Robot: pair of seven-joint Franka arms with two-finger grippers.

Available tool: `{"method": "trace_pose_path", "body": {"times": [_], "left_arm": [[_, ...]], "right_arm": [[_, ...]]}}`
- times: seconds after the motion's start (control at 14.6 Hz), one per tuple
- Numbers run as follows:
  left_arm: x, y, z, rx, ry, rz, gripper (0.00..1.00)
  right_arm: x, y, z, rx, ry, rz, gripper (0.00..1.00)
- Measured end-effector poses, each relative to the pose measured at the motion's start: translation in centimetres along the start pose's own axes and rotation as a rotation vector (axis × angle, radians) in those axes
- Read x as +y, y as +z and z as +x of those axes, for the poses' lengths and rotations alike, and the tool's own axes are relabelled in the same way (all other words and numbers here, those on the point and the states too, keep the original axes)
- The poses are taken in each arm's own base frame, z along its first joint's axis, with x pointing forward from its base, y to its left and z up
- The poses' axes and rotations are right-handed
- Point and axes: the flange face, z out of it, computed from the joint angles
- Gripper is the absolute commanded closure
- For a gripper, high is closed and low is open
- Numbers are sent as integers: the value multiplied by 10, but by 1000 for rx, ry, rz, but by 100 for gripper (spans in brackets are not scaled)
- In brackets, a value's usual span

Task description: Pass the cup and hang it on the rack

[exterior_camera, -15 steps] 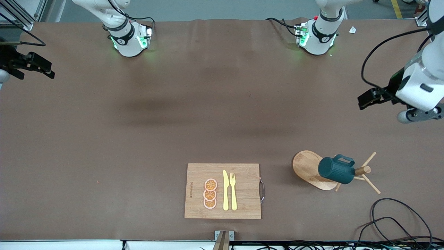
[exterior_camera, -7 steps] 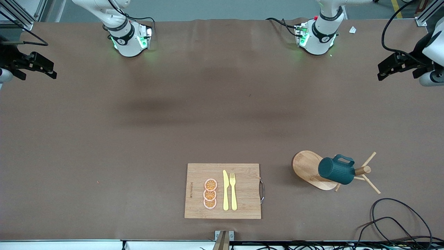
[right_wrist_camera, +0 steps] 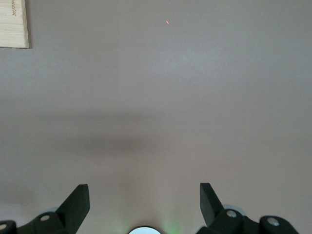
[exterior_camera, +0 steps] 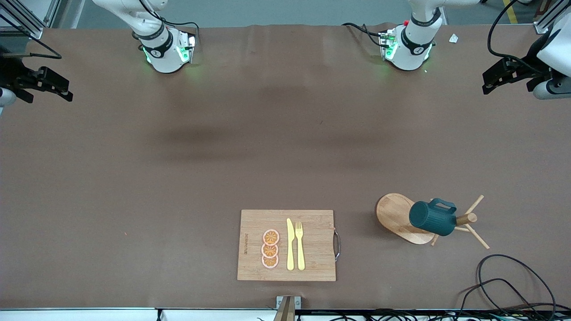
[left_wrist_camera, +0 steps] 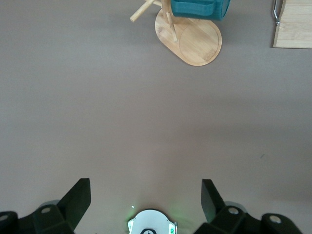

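Observation:
The dark teal cup (exterior_camera: pixel 432 218) hangs on its side from a peg of the light wooden rack (exterior_camera: pixel 395 215), with its handle uppermost. In the left wrist view the cup (left_wrist_camera: pixel 200 7) sits at the frame's edge above the rack's oval base (left_wrist_camera: pixel 196 43). My left gripper (exterior_camera: pixel 488 81) is open and holds nothing. It hovers over the left arm's end of the table, well away from the rack. My right gripper (exterior_camera: pixel 67 90) is also open with nothing in it, over the right arm's end. Both wrist views show the fingers wide apart, the left gripper (left_wrist_camera: pixel 145 184) and the right gripper (right_wrist_camera: pixel 144 187) over bare brown table.
A wooden cutting board (exterior_camera: pixel 312 243) lies near the front camera's edge. It carries orange slices (exterior_camera: pixel 270 248), a yellow knife (exterior_camera: pixel 290 244) and a fork (exterior_camera: pixel 299 245). Black cables (exterior_camera: pixel 504 278) loop at the near corner by the left arm's end.
The left arm has swung up and away from the rack toward its own end of the table, then nearly stopped. The right gripper has barely shifted. The cup stays on the rack.

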Motion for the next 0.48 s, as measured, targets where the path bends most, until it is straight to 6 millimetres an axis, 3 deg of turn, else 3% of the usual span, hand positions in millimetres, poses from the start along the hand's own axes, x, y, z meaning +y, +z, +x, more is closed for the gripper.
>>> {"method": "trace_pose_path", "body": {"times": [0.27, 0.48], "left_arm": [[7, 11, 1, -21, 13, 4, 0], [5, 9, 1, -9, 11, 2, 0]], "right_arm": [[0, 0, 0, 2, 1, 0, 0], [1, 0, 0, 2, 2, 0, 0]]}}
